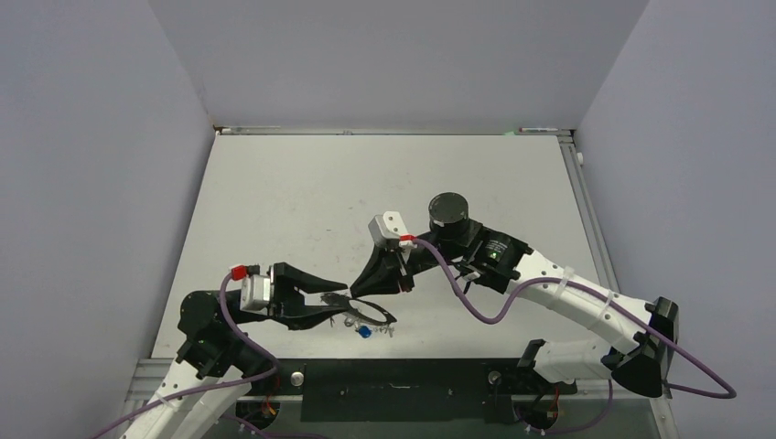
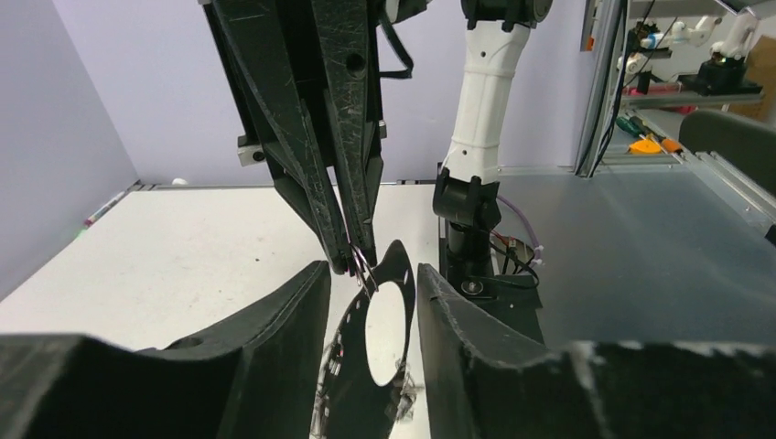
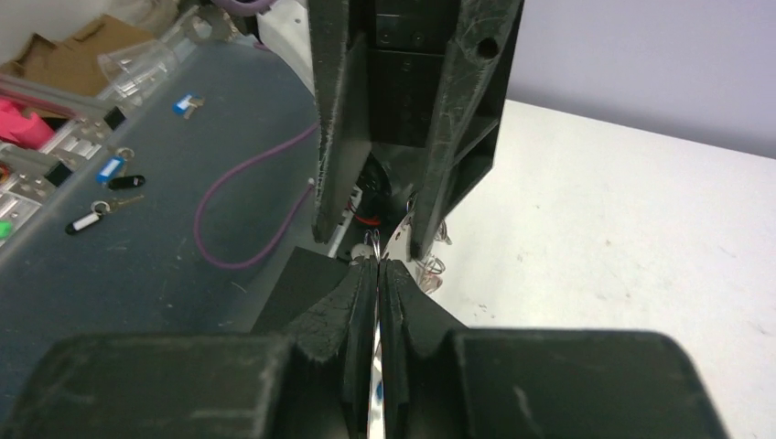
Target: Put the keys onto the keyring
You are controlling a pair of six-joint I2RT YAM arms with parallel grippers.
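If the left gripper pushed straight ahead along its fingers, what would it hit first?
Probably the right gripper, whose shut fingertips pinch the keyring just beyond the left gripper's open jaws. The keyring itself sits between those jaws. Depth is hard to judge.

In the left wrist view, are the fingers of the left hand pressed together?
No: the left hand has a clear gap between its fingers, and the keyring shows through it.

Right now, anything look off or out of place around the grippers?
Nothing spilled or damaged. One oddity: the keyring is pinched at its rim by the shut right gripper, while the left gripper stands open either side of it, apparently not gripping.
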